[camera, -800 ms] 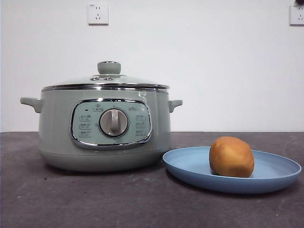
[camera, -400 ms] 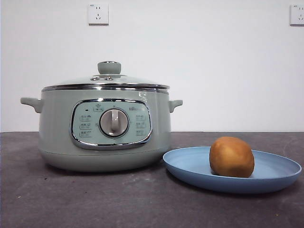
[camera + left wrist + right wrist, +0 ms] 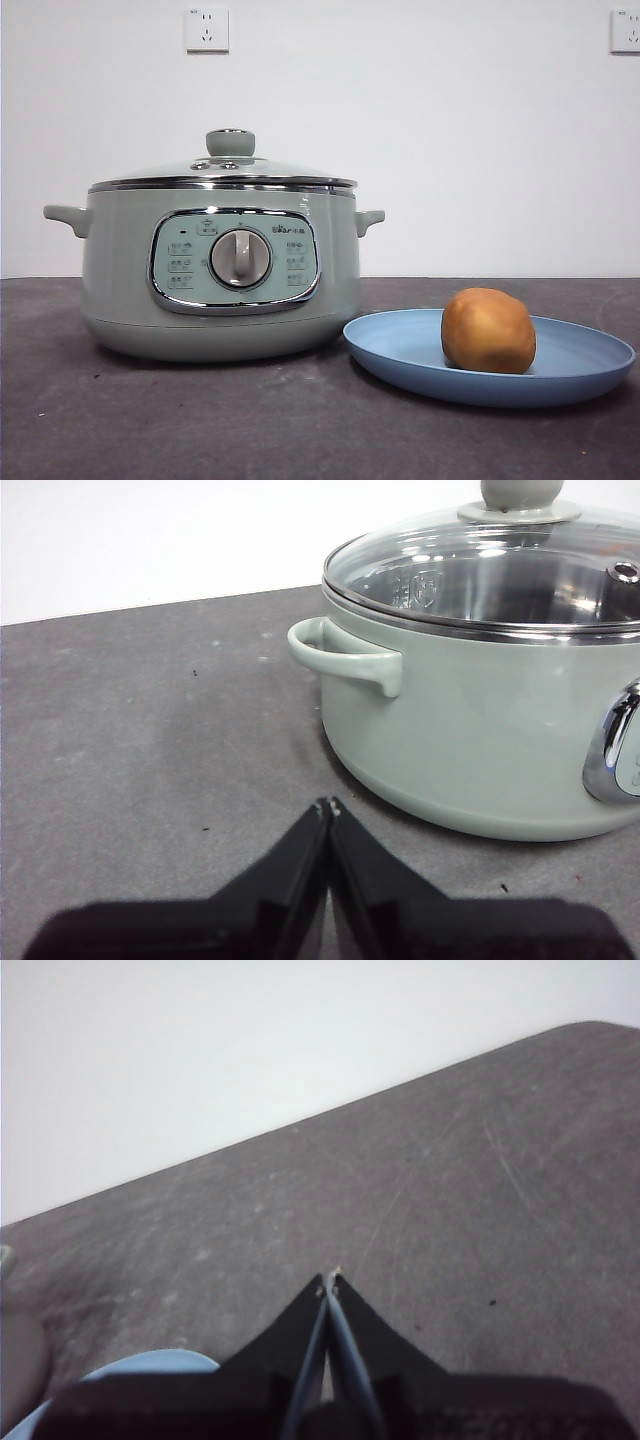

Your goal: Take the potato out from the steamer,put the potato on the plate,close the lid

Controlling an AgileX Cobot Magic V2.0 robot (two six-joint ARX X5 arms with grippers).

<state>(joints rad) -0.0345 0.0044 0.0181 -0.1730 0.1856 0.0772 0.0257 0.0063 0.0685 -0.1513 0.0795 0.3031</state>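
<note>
Potato (image 3: 488,331): lay on plate (image 3: 400,350), right of steamer (image 3: 120,270). Lid (image 3: 222,170): seated. Left gripper (image 3: 329,807), right gripper (image 3: 329,1280): both clenched, empty, withdrawn. No object shifted over the last second; task judged complete.

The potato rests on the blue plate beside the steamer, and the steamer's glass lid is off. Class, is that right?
Not quite. The lid is on the steamer, seated on its rim, as the front view shows. The potato does rest on the blue plate beside it.
</note>
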